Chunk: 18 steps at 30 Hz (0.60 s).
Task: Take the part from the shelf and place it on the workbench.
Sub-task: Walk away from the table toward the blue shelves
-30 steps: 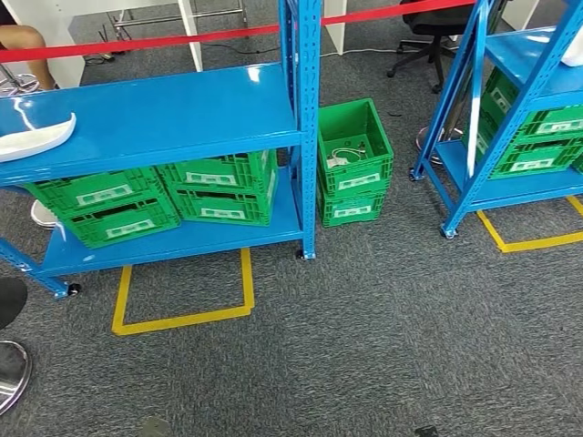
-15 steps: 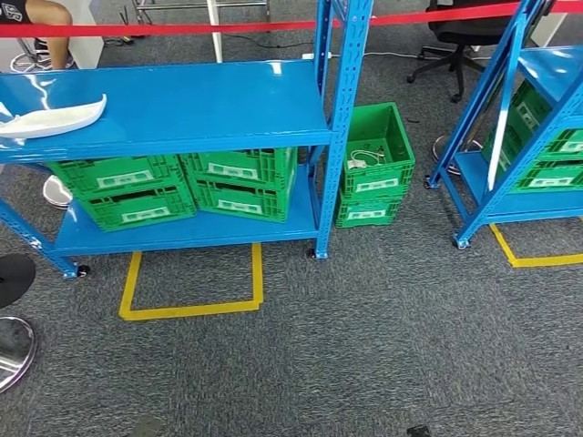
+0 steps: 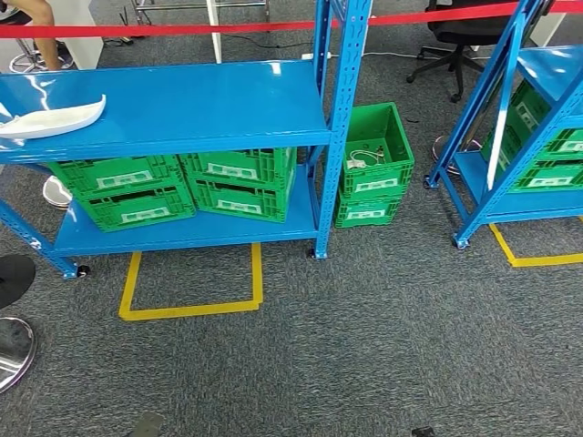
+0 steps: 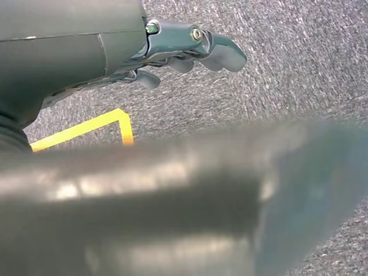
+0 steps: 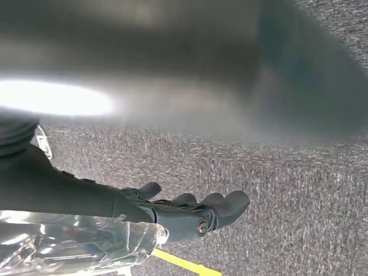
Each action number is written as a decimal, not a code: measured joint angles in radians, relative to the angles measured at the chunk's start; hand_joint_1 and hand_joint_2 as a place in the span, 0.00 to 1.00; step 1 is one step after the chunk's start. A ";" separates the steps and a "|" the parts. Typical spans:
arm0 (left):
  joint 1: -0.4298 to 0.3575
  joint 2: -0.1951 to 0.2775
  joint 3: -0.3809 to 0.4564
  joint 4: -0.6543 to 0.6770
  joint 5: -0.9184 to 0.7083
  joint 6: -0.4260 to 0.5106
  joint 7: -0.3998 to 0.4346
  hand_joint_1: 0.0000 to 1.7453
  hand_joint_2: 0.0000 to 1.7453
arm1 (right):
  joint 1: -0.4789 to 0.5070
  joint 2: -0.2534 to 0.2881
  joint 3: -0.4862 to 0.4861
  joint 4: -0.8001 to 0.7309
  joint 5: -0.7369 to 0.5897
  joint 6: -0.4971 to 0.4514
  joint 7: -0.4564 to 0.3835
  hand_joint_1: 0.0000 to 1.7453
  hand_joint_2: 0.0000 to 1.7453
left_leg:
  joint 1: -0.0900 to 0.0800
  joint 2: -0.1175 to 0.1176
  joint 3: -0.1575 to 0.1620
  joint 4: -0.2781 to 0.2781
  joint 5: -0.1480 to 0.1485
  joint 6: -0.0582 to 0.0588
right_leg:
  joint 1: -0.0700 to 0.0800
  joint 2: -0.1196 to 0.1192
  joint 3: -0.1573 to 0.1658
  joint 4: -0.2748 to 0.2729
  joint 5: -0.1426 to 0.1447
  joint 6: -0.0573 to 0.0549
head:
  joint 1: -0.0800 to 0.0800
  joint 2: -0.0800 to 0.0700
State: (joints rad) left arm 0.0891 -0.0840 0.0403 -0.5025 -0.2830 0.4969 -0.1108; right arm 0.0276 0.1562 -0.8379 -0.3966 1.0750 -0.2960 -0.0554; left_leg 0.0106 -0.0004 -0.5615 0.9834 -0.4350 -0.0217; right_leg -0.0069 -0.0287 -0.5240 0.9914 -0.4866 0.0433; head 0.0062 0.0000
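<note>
A long curved white part [image 3: 51,119] lies on the top board of the blue shelf [image 3: 192,100], near its left end in the head view. My left hand [image 4: 191,49] hangs over grey carpet with its fingers stretched out and nothing in them. My right hand [image 5: 195,213] hangs the same way over the carpet, fingers extended and holding nothing. Crinkled clear plastic [image 5: 73,241] sits by the right wrist. Both hands are far from the part.
Green crates [image 3: 237,182] fill the shelf's lower board, and two more crates [image 3: 374,164] are stacked on the floor beside it. A second blue shelf [image 3: 508,109] stands at the right. Yellow floor tape [image 3: 192,309], a red barrier tape [image 3: 172,29], a stool base [image 3: 14,346], a person's leg [image 3: 41,14].
The camera has moved: the whole scene shifted right, bringing the white part further into the picture. In the last half second the view barely changed.
</note>
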 joint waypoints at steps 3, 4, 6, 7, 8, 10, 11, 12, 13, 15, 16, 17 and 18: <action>-0.005 0.000 -0.004 0.008 0.008 -0.002 0.004 0.00 1.00 | -0.006 -0.004 -0.002 0.010 -0.001 0.000 0.005 0.00 1.00 | 0.001 0.000 0.000 0.000 0.000 0.000 | 0.001 0.000 0.000 0.000 0.000 0.000 | 0.000 0.000; -0.007 0.000 -0.005 0.011 0.012 -0.002 0.006 0.00 1.00 | -0.008 -0.005 -0.002 0.014 -0.002 0.002 0.006 0.00 1.00 | 0.001 0.000 0.000 0.000 0.000 0.000 | 0.001 0.000 -0.001 0.000 0.000 0.000 | 0.000 0.000; -0.010 0.001 -0.008 0.018 0.018 -0.005 0.008 0.00 1.00 | -0.010 -0.008 -0.003 0.022 -0.003 0.007 0.008 0.00 1.00 | 0.002 0.000 0.000 0.000 0.001 -0.001 | 0.002 0.000 -0.001 0.001 0.000 -0.001 | 0.000 0.000; -0.011 0.001 -0.008 0.021 0.021 -0.006 0.009 0.00 1.00 | -0.011 -0.010 -0.003 0.026 -0.003 0.009 0.008 0.00 1.00 | 0.002 0.000 0.000 0.000 0.001 -0.001 | 0.002 0.000 -0.001 0.001 0.000 -0.001 | 0.000 0.000; -0.012 0.001 -0.009 0.025 0.022 -0.007 0.010 0.00 1.00 | -0.011 -0.011 -0.003 0.028 -0.004 0.010 0.008 0.00 1.00 | 0.002 0.000 0.000 0.000 0.001 -0.001 | 0.002 0.000 0.000 0.001 0.000 -0.001 | 0.000 0.000; -0.014 0.001 -0.013 0.031 0.025 -0.007 0.017 0.00 1.00 | -0.012 -0.013 -0.004 0.032 -0.012 0.010 0.007 0.00 0.75 | 0.002 0.000 0.000 0.000 0.001 -0.001 | 0.002 0.000 0.000 0.001 0.000 -0.001 | 0.000 0.000; -0.015 0.001 -0.017 0.034 0.027 -0.007 0.020 0.00 1.00 | -0.012 -0.013 -0.005 0.032 -0.017 0.010 0.005 0.00 0.50 | 0.002 0.000 0.000 0.000 0.001 -0.001 | 0.002 0.000 0.000 0.001 0.000 -0.001 | 0.000 0.000; -0.016 0.002 -0.021 0.038 0.029 -0.006 0.023 0.00 0.75 | -0.012 -0.014 -0.005 0.033 -0.018 0.013 0.001 0.00 0.25 | 0.002 0.000 0.000 0.000 0.001 -0.001 | 0.002 0.000 0.000 0.001 0.000 -0.001 | 0.000 0.000; -0.017 0.002 -0.027 0.041 0.030 -0.006 0.023 0.00 0.50 | -0.013 -0.014 -0.005 0.033 -0.016 0.020 -0.005 0.00 0.00 | 0.002 0.000 0.000 0.000 0.001 -0.001 | 0.002 0.000 0.000 0.001 0.000 -0.001 | 0.000 0.000; -0.019 0.003 -0.038 0.047 0.035 -0.011 0.018 0.00 0.00 | -0.014 -0.017 0.000 0.039 0.001 0.048 -0.016 0.00 0.00 | 0.002 0.000 0.000 0.000 0.001 -0.001 | 0.001 0.000 0.000 0.001 0.000 -0.001 | 0.000 0.000; -0.021 0.003 -0.045 0.050 0.040 -0.019 0.013 0.00 0.00 | -0.016 -0.022 0.006 0.046 0.011 0.065 -0.020 0.00 0.00 | 0.002 0.000 0.000 0.000 0.001 -0.001 | 0.001 0.000 0.000 0.001 0.000 -0.001 | 0.000 0.000; -0.024 0.003 -0.053 0.056 0.047 -0.030 0.009 0.00 0.00 | -0.018 -0.030 0.013 0.056 0.019 0.082 -0.022 0.00 0.00 | 0.002 0.000 0.000 0.000 0.001 0.000 | 0.001 0.000 0.000 0.001 0.000 -0.001 | 0.000 0.000; -0.028 0.003 -0.061 0.062 0.055 -0.040 0.006 0.00 0.00 | -0.020 -0.039 0.021 0.068 0.025 0.095 -0.024 0.00 0.00 | 0.002 0.000 0.000 0.000 0.001 0.000 | 0.001 0.000 0.000 0.001 0.000 -0.001 | 0.000 0.000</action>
State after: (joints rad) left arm 0.0614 -0.0807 -0.0210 -0.4406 -0.2284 0.4568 -0.1051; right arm 0.0078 0.1172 -0.8167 -0.3283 1.0999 -0.2012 -0.0794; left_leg 0.0123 -0.0004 -0.5615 0.9832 -0.4344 -0.0222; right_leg -0.0057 -0.0288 -0.5245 0.9919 -0.4869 0.0428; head 0.0064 0.0000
